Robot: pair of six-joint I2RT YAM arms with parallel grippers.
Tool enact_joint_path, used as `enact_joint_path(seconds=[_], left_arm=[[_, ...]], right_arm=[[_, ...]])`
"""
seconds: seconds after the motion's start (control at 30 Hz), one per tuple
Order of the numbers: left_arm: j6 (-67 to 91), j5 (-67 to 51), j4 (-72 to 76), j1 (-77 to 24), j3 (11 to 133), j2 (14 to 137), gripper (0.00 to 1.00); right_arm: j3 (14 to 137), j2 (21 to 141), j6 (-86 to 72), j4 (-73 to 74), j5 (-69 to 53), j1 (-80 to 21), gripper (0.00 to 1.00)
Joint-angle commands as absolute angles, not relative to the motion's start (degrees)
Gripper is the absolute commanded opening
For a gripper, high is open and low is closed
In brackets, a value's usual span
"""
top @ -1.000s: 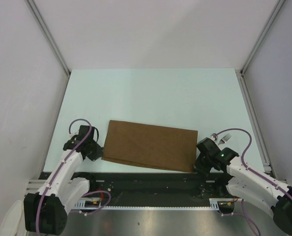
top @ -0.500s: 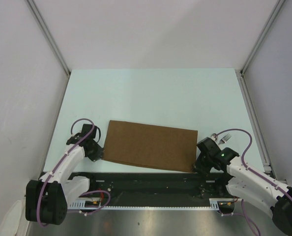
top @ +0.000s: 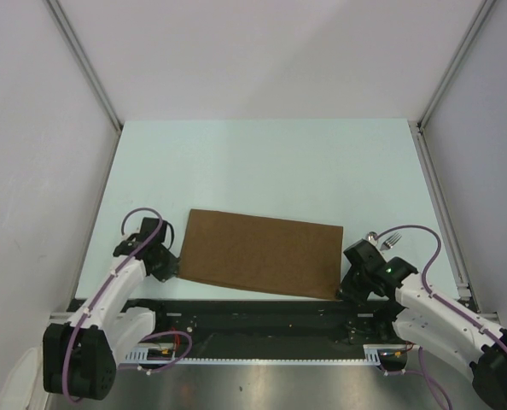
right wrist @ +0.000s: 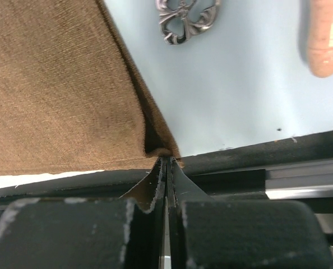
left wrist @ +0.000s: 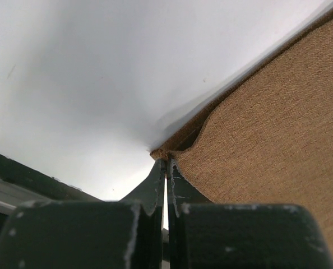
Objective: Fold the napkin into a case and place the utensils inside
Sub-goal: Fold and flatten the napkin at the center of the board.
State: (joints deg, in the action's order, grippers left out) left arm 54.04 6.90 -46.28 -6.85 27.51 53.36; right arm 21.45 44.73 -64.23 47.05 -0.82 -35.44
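The dark-brown napkin (top: 258, 254) lies folded into a long rectangle near the table's front edge. My left gripper (top: 175, 270) is shut on its near-left corner; in the left wrist view the jaws (left wrist: 166, 162) pinch the tip of the cloth (left wrist: 267, 140), whose two layers gape slightly. My right gripper (top: 345, 290) is shut on the near-right corner, with the jaws (right wrist: 167, 159) nipping the folded edge of the napkin (right wrist: 60, 84). The utensils (top: 387, 237) lie just right of the napkin: an ornate silver handle end (right wrist: 186, 19) and a pale tan handle (right wrist: 325, 39).
The black front rail of the table (top: 253, 314) runs right under both grippers. Metal frame posts (top: 441, 196) border the pale table (top: 262, 162) on both sides, with white walls behind.
The right jaws have closed fully on the near-right corner. The left gripper shifted slightly toward the napkin's near-left corner, still shut. The napkin keeps its place.
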Motion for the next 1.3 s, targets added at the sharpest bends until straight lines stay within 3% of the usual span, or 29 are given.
enact_joint_path(seconds=[0.0,0.5,0.93,1.1,1.2,1.27], left_arm=[[56.3,6.6,-48.9,-7.4,27.7,51.3,0.00],[57.1,13.0,-49.9,-13.5,30.0,58.9,0.00],[54.1,14.5,-46.0,-13.4,30.5,58.6,0.00],[54.4,13.0,-45.6,-13.4,30.6,58.0,0.18],[54.8,13.4,-47.5,-13.4,31.9,56.3,0.35],[54.8,15.0,-49.8,-13.4,34.1,54.7,0.51]], right_arm=[[21.8,44.0,-64.1,49.7,1.7,-34.9,0.00],[24.0,40.4,-63.5,52.7,2.0,-34.6,0.00],[25.6,38.8,-60.0,51.2,1.7,-34.5,0.09],[25.7,39.4,-58.2,50.1,1.3,-34.2,0.12],[26.2,40.1,-57.7,49.6,0.5,-34.1,0.18],[26.1,40.6,-57.1,49.6,0.5,-34.0,0.27]])
